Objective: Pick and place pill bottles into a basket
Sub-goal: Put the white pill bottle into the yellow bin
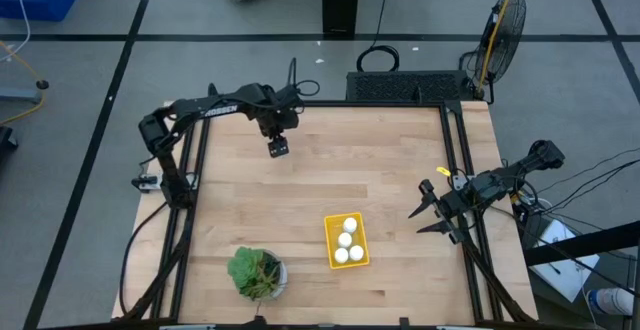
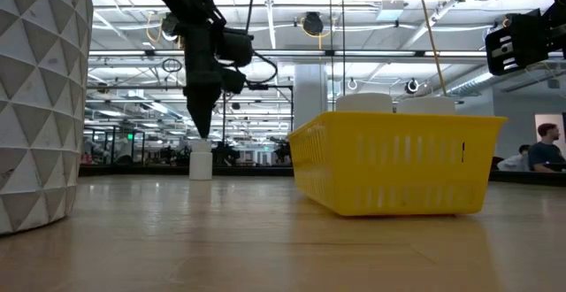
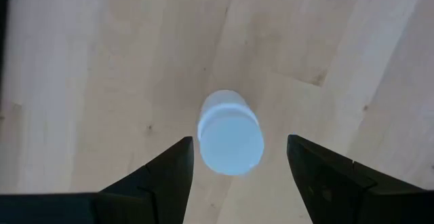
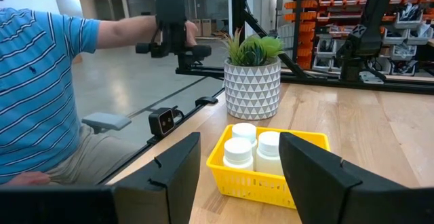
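Bright overhead light, soft shadows, sharp

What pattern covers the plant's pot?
White raised triangular facets on the pot, clearest in the right wrist view.

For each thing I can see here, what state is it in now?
Left gripper: open, fingers either side of one bottle, not touching it.
Bottle: upright on the table, capped, alone.
Basket: on the table, holds four upright capped bottles.
Right gripper: open, empty, at the table's right edge.
Plant: upright in its pot.
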Available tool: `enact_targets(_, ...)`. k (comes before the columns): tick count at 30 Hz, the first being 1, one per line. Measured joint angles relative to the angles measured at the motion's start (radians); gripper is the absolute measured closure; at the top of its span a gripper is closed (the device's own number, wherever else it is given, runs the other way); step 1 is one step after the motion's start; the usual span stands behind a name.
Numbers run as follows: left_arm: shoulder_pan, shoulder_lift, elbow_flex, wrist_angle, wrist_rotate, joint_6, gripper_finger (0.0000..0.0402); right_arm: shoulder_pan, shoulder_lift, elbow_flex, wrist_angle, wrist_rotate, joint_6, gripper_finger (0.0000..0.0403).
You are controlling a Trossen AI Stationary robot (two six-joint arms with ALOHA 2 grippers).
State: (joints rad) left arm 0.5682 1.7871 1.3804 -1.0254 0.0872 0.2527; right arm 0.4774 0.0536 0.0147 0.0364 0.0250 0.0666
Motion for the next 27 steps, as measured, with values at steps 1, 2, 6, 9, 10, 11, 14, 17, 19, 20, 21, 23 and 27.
enact_targets(1, 0.000, 0.013, 0.000, -0.001, 0.001, 0.000, 0.0158, 0.000, 0.000, 0.000, 0.000, 0.000, 0.000, 0.0209)
enact_targets(2, 0.000, 0.022, 0.000, -0.005, 0.001, 0.000, 0.0158, 0.000, 0.000, 0.000, 0.000, 0.000, 0.000, 0.0209)
enact_targets(6, 0.001, 0.053, 0.000, -0.017, 0.002, -0.001, 0.0158, 0.000, 0.000, 0.000, 0.000, 0.000, 0.000, 0.0209)
enact_targets(9, 0.001, 0.063, 0.000, -0.021, 0.001, 0.000, 0.0158, 0.000, 0.000, 0.000, 0.000, 0.000, 0.000, 0.0209)
enact_targets(10, 0.000, 0.063, 0.000, -0.019, 0.001, 0.000, 0.0158, 0.000, 0.000, 0.000, 0.000, 0.000, 0.000, 0.0209)
enact_targets(11, 0.001, 0.063, 0.000, -0.017, 0.001, 0.000, 0.0158, 0.000, 0.000, 0.000, 0.000, 0.000, 0.000, 0.0209)
enact_targets(14, 0.003, 0.063, 0.000, -0.016, 0.000, 0.000, 0.0158, 0.000, 0.000, 0.000, 0.000, 0.000, 0.000, 0.0209)
enact_targets(17, 0.005, 0.063, 0.000, -0.013, 0.000, 0.000, 0.0158, 0.000, 0.000, 0.000, 0.000, 0.000, 0.000, 0.0209)
enact_targets(19, 0.004, 0.063, 0.000, -0.007, -0.001, 0.000, 0.0158, 0.000, 0.000, 0.000, 0.000, 0.000, 0.000, 0.0209)
enact_targets(20, 0.004, 0.063, 0.000, 0.000, 0.000, 0.000, 0.0158, 0.000, 0.000, 0.000, 0.000, 0.000, 0.000, 0.0209)
enact_targets(21, 0.004, 0.063, 0.000, 0.006, 0.000, 0.000, 0.0158, 0.000, 0.000, 0.000, 0.000, 0.000, 0.000, 0.0209)
enact_targets(23, 0.004, 0.063, 0.000, 0.011, 0.000, -0.001, 0.0158, 0.000, 0.000, 0.000, 0.000, 0.000, 0.000, 0.0209)
enact_targets(27, 0.004, 0.061, -0.014, 0.027, 0.002, 0.000, 0.0158, 0.000, 0.000, 0.000, 0.000, 0.000, 0.000, 0.0209)
